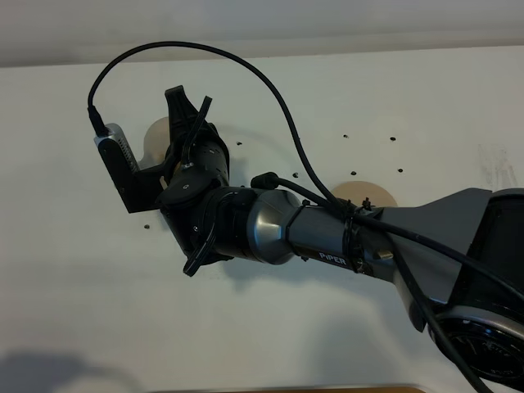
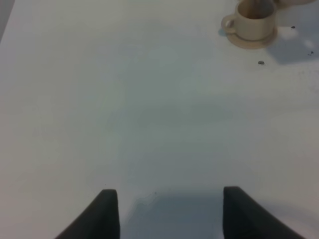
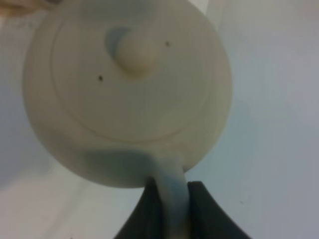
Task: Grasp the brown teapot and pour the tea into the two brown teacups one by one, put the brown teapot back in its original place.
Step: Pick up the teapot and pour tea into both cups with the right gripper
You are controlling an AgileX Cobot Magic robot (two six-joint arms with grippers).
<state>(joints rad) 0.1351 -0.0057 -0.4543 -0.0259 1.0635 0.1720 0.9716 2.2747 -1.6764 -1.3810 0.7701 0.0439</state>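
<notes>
Teapot is clamped by its handle in R gripper at approx. 10 o'clock in the high view, off the coaster at its 3 o'clock; L gripper is seen spread wide & empty; teacup fill can't be told, return is judged pending.

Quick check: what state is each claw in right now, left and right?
Left claw: open, holding nothing.
Right claw: closed, holding the brown teapot.
</notes>
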